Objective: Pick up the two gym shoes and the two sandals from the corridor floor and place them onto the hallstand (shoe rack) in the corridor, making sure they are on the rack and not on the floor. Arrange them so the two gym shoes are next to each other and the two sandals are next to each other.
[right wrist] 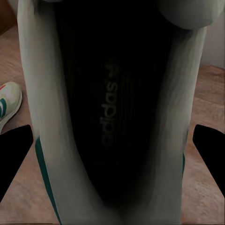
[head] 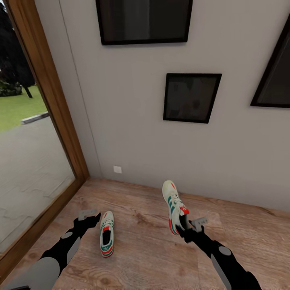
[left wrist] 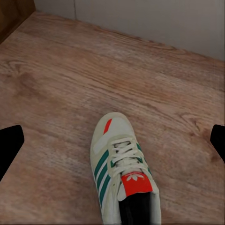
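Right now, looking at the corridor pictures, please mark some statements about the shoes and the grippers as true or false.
1. The right gripper holds one gym shoe off the corridor floor. True.
2. The other gym shoe lies on the floor, near the left gripper. True.
3. The left gripper's fingers are closed on that shoe. False: they stand apart, touching nothing.
4. Both sandals lie between the shoes. False: only bare planks there.
5. Dark framed pictures hang on the wall. True.

Wood-plank floor [head: 145,257] showing matt brown grain. Two gym shoes [head: 106,233] [head: 175,205] looking like smooth cream leather with cloth laces. Wall [head: 133,133] appearing flat matt grey; door frame [head: 52,100] showing satin wood.
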You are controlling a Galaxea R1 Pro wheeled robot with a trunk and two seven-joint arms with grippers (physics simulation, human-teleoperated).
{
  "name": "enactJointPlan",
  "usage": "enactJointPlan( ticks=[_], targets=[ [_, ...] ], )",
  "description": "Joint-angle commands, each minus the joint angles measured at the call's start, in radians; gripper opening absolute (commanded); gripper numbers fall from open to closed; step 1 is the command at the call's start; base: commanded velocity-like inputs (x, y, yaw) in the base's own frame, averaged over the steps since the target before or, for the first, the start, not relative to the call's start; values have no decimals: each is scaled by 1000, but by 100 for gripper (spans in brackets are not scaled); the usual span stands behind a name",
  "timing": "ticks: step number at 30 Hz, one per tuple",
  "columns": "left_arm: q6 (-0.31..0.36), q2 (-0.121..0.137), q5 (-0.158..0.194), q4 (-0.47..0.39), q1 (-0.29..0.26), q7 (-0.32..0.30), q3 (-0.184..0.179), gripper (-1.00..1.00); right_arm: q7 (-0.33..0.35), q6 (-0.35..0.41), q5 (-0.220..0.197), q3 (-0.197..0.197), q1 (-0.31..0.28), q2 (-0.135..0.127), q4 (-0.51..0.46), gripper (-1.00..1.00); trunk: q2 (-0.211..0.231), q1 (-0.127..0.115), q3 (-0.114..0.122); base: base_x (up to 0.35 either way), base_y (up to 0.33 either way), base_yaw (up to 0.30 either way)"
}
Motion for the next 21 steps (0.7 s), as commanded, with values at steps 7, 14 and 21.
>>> enactJointPlan(
  ticks=[7,14,21],
  targets=[
    [-2,-1,2,2,0,38,7,100,1,105,-10,5,0,0,-122,-100,-2,3,-39,0,0,5],
    [-3,-1,3,2,1,65,7,100,1,133,-10,4,0,-1,-153,-100,-4,6,-77,0,0,46],
    [-3,-11,4,3,5,69,8,100,1,137,-9,4,-1,-1,-159,-100,-5,9,-115,0,0,54]
  ],
)
